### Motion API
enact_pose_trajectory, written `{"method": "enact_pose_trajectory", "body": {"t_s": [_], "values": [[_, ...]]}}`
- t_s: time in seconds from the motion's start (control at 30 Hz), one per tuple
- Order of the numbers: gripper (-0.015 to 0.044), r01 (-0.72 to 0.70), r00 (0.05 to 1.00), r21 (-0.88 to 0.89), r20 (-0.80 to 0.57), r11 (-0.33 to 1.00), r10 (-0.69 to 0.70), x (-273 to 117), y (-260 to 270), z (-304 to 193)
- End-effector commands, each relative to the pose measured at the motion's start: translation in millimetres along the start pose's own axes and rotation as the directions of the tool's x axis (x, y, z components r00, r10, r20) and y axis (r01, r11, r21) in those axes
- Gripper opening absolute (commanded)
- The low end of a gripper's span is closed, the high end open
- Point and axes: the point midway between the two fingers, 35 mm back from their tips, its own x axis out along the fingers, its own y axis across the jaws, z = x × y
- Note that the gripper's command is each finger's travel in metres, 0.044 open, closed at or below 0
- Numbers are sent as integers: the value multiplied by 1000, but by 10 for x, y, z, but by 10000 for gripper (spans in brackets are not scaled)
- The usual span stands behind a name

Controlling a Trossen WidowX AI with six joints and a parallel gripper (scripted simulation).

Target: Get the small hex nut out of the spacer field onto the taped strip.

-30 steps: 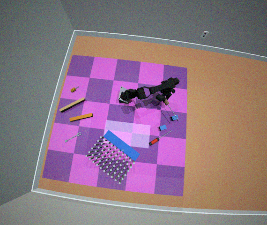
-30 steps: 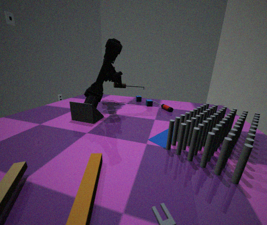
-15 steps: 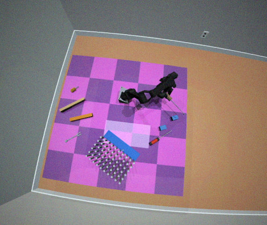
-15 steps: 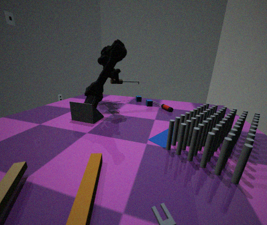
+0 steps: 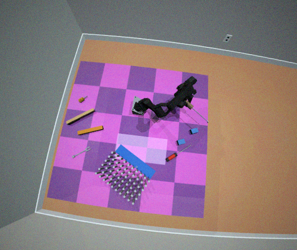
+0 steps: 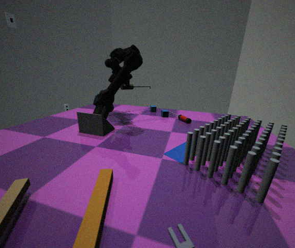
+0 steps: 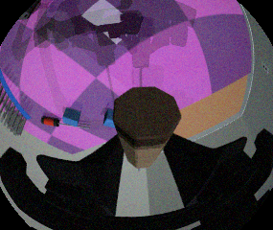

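Note:
My gripper (image 5: 187, 102) (image 6: 127, 84) (image 7: 142, 136) is shut on the wooden handle of a hook tool (image 5: 189, 105) (image 6: 127, 88) (image 7: 147, 115). The tool is high above the table, its thin shaft roughly level, with a small bent tip in the exterior view. It is far from the standing metal spacers (image 5: 124, 176) (image 6: 267, 181) (image 7: 12, 115), which look upright in tight rows. The blue taped strip (image 5: 135, 160) (image 6: 176, 153) (image 7: 11, 98) lies along their front edge. I cannot make out the hex nut among the spacers.
A red-handled screwdriver (image 5: 171, 157) (image 6: 184, 118) (image 7: 50, 121) lies near two blue blocks (image 5: 181, 141) (image 6: 164, 113) (image 7: 72, 117). Across the table lie a tan bar (image 5: 80, 116), an orange bar (image 5: 90, 130) (image 6: 94, 211), a grey fork (image 5: 81, 152) and a small yellow-handled item (image 5: 81, 99).

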Motion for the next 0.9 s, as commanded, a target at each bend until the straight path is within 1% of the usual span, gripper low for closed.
{"method": "enact_pose_trajectory", "body": {"t_s": [0.0,0.87], "values": [[0,0,1000,5,-6,1000,0,7,-7,3],[0,-17,1000,10,10,1000,17,127,-57,148]]}}
